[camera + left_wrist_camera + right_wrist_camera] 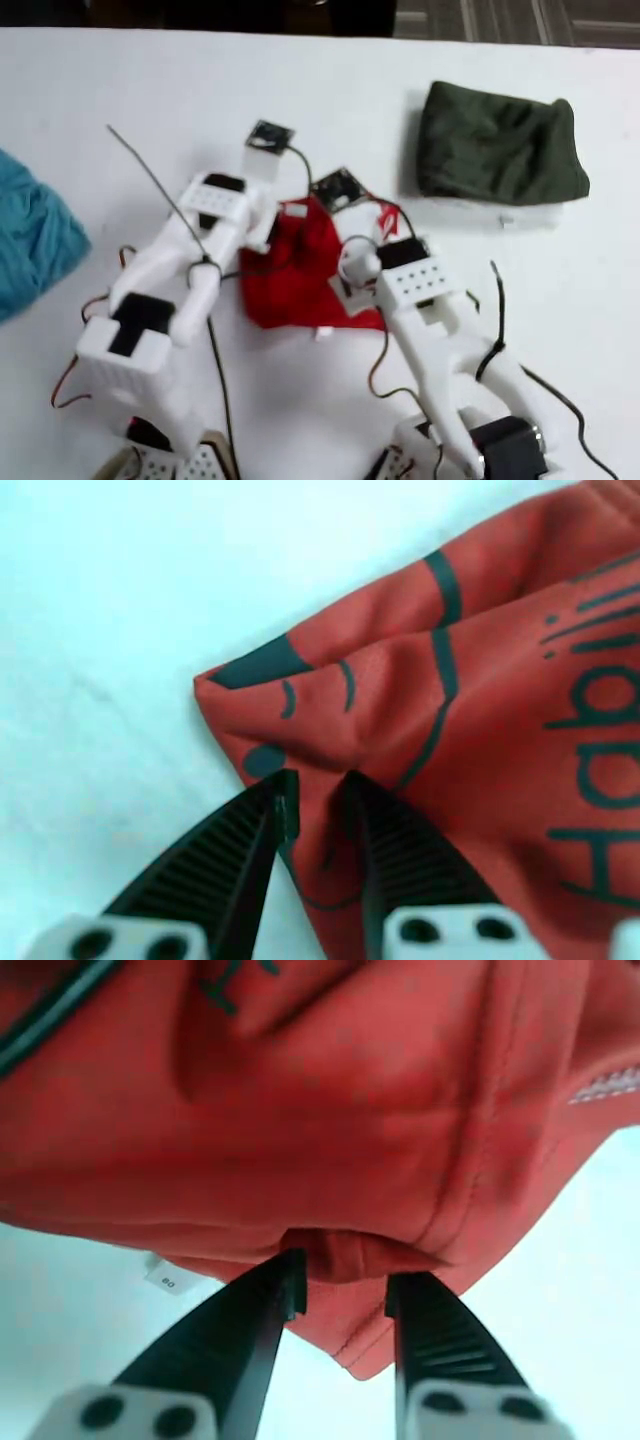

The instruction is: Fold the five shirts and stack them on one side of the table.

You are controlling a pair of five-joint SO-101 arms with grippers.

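Note:
A crumpled red shirt with dark print lies on the white table between the two arms. My left gripper is at the shirt's far left corner, its black fingers pinched on a fold of the cloth. In the high view the left gripper sits at the shirt's upper left edge. My right gripper is at a bunched hem of the red shirt with its jaws open. From above, the right gripper is at the shirt's right side.
A folded dark green shirt lies at the back right. A teal shirt is heaped at the left edge. A small white label hangs from the red hem. Cables trail around both arm bases.

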